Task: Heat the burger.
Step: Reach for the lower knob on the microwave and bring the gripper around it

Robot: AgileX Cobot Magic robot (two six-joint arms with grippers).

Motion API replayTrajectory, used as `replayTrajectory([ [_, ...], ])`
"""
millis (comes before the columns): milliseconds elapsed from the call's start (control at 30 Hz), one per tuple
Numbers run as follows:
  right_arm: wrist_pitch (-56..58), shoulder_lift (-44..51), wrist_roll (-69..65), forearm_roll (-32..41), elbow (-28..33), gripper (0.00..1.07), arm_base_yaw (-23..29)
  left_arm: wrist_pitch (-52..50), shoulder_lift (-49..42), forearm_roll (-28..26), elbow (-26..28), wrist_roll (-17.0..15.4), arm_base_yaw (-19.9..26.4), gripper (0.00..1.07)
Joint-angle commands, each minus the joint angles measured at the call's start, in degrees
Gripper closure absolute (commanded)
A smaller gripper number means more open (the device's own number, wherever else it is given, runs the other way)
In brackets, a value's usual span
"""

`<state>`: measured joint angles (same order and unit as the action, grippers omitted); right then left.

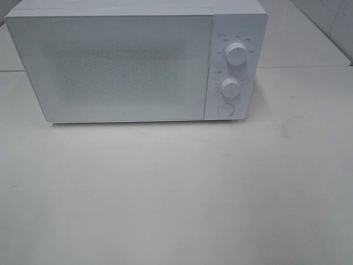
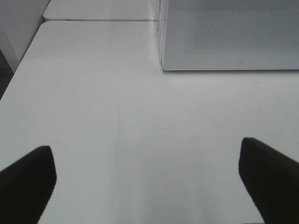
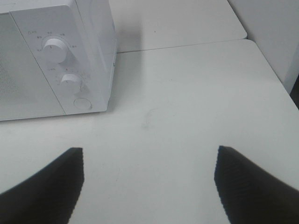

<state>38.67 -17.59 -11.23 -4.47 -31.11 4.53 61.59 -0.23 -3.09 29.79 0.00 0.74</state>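
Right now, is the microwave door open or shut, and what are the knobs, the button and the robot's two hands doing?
Microwave door: shut.
Upper knob: untouched; setting too small to read.
Lower knob: untouched; setting too small to read.
Round button: nothing pressing it.
Left gripper: open, empty, over the table.
Right gripper: open, empty, over the table.
Burger: not in view.

legible text: none | microwave (image 1: 127, 61) panel: small grey characters and tick marks ring the upper knob (image 1: 236, 54) and lower knob (image 1: 230, 87), too small and blurred to read | door (image 1: 110, 66): tiny dark logo (image 1: 122, 117) near the bottom edge, unreadable | right wrist view: same dial marks, equally blurred
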Motion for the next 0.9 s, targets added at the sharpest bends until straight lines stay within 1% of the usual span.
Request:
replayTrajectory([
  [33,-4.7,-2.8,0.6,-0.3,-0.6,0.31,-0.5,-0.5,-1.4,-0.2,-0.2,0.3,0.1,0.07],
  [100,-8.9,-6.4,0.6,-0.3,-0.6,0.31,-0.5,-0.5,-1.4,-0.2,-0.2,0.3,0.1,0.07],
  [200,-10.0,-7.7,0.6,-0.3,-0.6,0.31,-0.5,-0.5,-1.4,-0.2,-0.2,0.3,0.1,0.07],
  [467,-20.6,-18.1,0.6,-0.3,-0.6,0.31,-0.5,-0.5,-1.4,-0.2,-0.2,0.3,0.1,0.07],
  [600,-23.9,-20.9,0.6,-0.3,-0.6,0.31,-0.5,-0.5,-1.4,-0.2,-0.2,0.3,0.1,0.07],
  [667,-28.7,-24.6,0.6,-0.3,-0.6,0.31,-0.5,-0.5,-1.4,-0.2,-0.2,0.3,0.1,0.07],
  [733,-29.6,-25.4,0.6,-0.3,-0.6,0.31,-0.5,-0.5,-1.4,-0.2,-0.2,0.3,0.1,0.07],
  [767,-32.5,-27.1,0.6,-0.3,0.1,0.31,-0.5,-0.5,-1.4,-0.2,-0.2,0.3,0.1,0.07],
  [833,-34.5,-27.6,0.6,-0.3,0.7,0.31,-0.5,-0.5,-1.4,-0.2,-0.2,0.3,0.1,0.07],
  [867,-38.7,-28.8,0.6,-0.3,2.4,0.31,-0.5,-0.5,-1.4,-0.2,-0.2,0.3,0.1,0.07],
  [900,-38.7,-28.8,0.6,-0.3,2.4,0.31,-0.5,-0.5,-1.4,-0.2,-0.2,0.3,0.1,0.07],
])
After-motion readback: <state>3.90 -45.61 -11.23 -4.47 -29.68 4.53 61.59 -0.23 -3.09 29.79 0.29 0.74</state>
